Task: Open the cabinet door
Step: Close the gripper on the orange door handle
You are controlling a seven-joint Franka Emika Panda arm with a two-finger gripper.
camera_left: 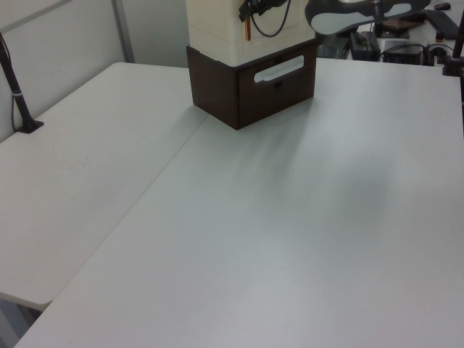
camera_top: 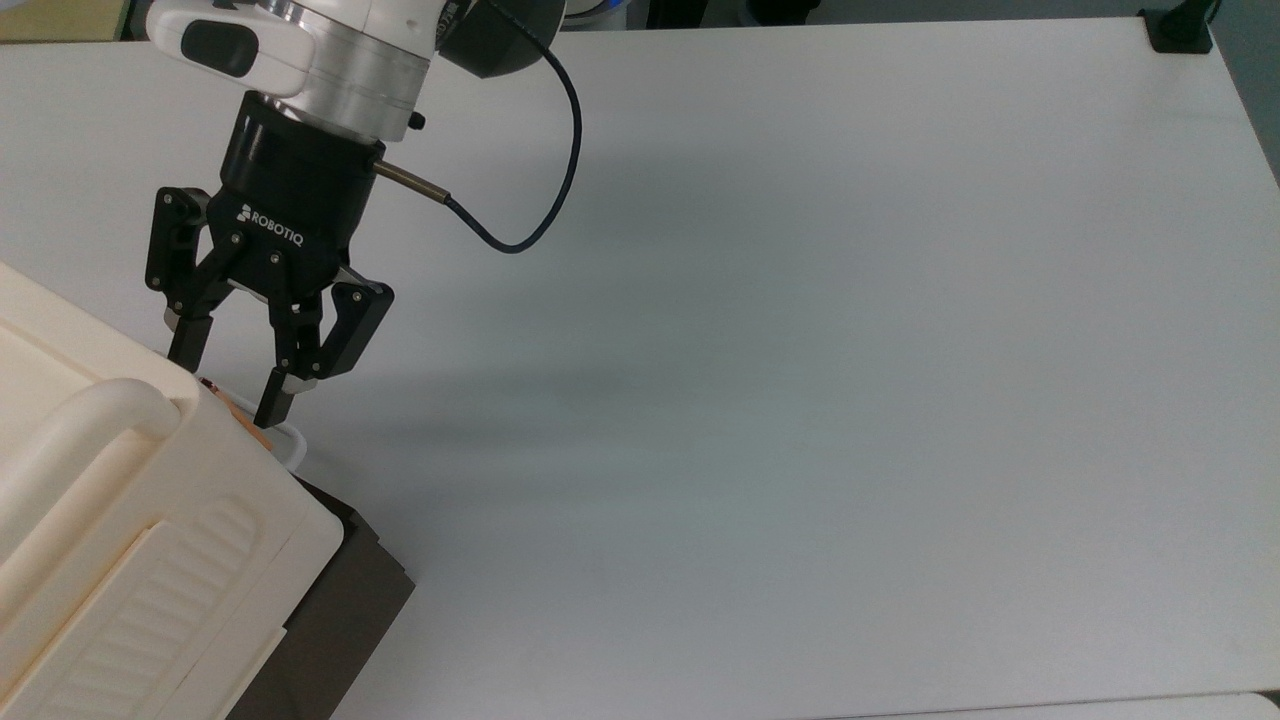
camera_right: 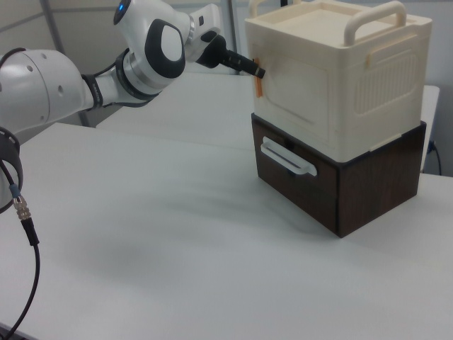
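Observation:
The cream cabinet (camera_right: 340, 78) stands on a dark brown base (camera_right: 368, 191). Its door (camera_right: 301, 95) is the flat front panel, lying about flush with the cabinet front in the right view, with a thin reddish-brown strip (camera_right: 259, 85) along one edge. In the top view that strip (camera_top: 243, 417) shows at the cabinet's corner. My gripper (camera_top: 228, 380) is open and straddles the strip, both fingers in front of the door face. In the right view the gripper (camera_right: 256, 71) sits at the top of the strip. In the left view the gripper (camera_left: 250, 9) is at the door (camera_left: 290, 36).
A white drawer handle (camera_right: 287, 157) crosses the brown base below the door. The white table (camera_top: 800, 350) stretches wide to the top view's right. A black clamp post (camera_top: 1180, 25) stands at its far corner, another post (camera_left: 22, 101) at the left view's left.

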